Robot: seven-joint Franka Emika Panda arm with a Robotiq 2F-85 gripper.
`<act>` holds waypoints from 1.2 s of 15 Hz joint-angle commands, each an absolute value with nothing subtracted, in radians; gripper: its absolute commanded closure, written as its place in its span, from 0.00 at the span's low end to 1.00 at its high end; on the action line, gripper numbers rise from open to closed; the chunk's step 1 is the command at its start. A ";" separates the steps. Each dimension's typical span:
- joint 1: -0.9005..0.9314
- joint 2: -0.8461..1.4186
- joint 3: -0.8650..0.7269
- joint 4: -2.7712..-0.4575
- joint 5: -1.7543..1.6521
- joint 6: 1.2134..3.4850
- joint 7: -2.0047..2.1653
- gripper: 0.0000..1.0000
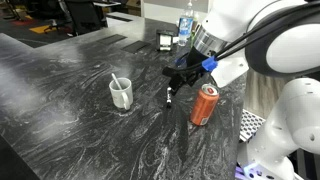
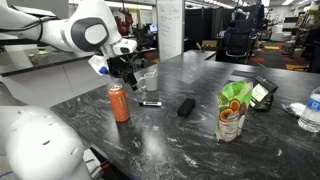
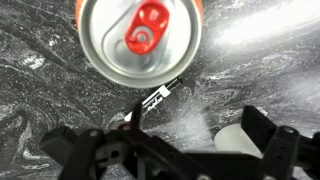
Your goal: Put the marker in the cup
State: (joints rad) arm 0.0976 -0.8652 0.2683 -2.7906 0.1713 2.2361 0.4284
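Black-and-white and slim, the marker (image 1: pixel 171 97) lies on the dark marbled tabletop (image 1: pixel 60 70) in an exterior view, just beside the orange can (image 1: pixel 204 104) and right under the gripper (image 1: pixel 179 76), which hangs a little above it. The cup (image 1: pixel 121 93) stands well apart on the far side of the marker from the can, with a pale stick (image 1: pixel 118 82) leaning in it.

From the opposite side of the room, an exterior view shows the marker (image 2: pixel 150 103) flat on the table between the can (image 2: pixel 119 103) and the cup (image 2: pixel 148 80), with the gripper (image 2: pixel 130 75) over that gap.

Looking down from the wrist, the fingers (image 3: pixel 70 150) are spread wide with nothing in them. The marker (image 3: pixel 155 100) lies slantwise just ahead of them, one end close to the can's lid (image 3: pixel 140 40).

I'd reckon the marker is light, stiff and smooth, and likely to roll or skid if nudged. A pinch across its middle looks best, with the jaws square to its length and clear of the can.
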 commanded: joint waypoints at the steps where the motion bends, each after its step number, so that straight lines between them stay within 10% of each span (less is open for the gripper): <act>1: 0.098 -0.865 0.268 -2.793 0.171 2.234 0.428 0.00; 18: -0.067 -0.642 0.305 -2.614 0.162 2.153 0.823 0.00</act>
